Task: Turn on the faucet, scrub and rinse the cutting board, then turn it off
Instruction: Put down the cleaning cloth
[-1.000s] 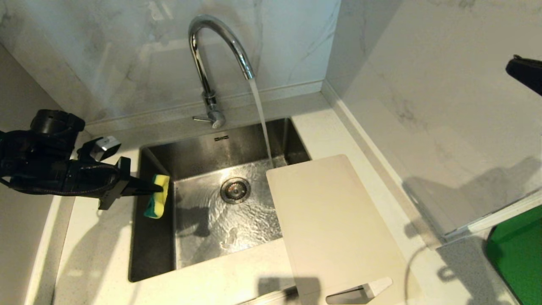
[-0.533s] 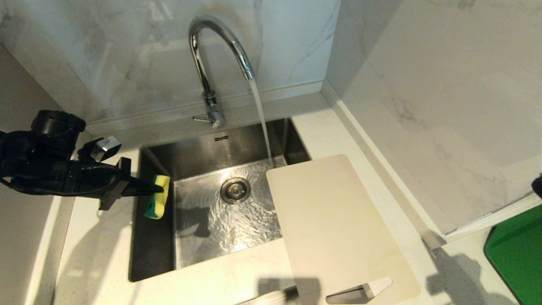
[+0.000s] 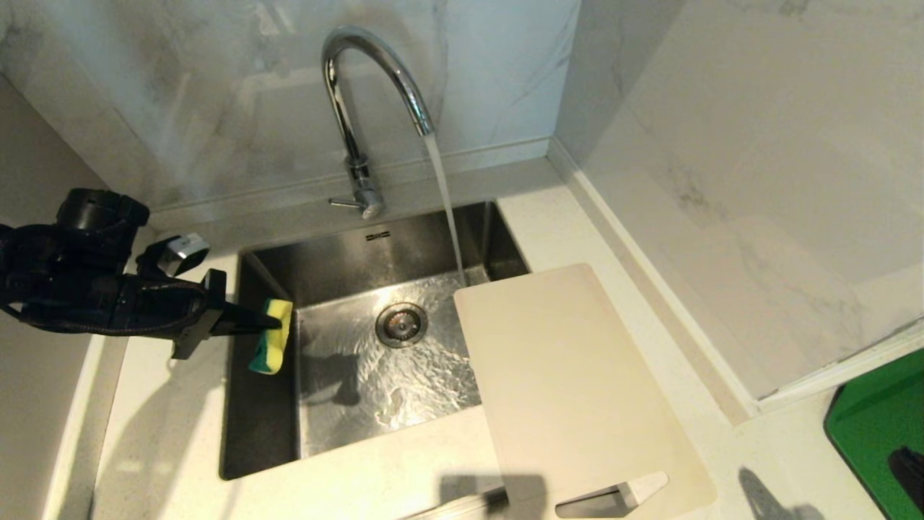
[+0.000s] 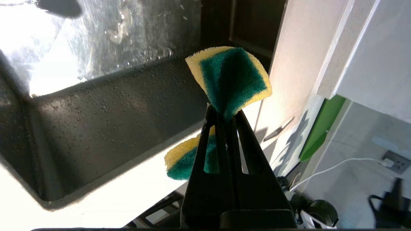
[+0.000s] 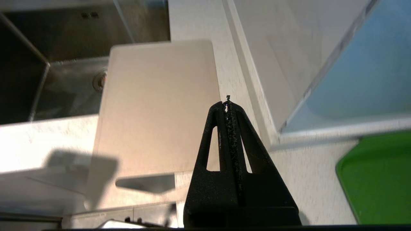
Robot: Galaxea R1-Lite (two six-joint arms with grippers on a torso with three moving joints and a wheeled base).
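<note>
Right gripper (image 5: 228, 104) clenched empty, dropped from upper right | left gripper (image 3: 278, 325) clamps yellow-green sponge (image 3: 271, 338) | cream plastic cutting board (image 3: 570, 383): stiff, light, likely slippery; grip at slot handle (image 3: 613, 498)

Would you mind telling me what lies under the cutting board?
The cutting board bridges the sink corner and the counter; wet sink floor and the counter's front show around it. What it covers stays hidden.
</note>
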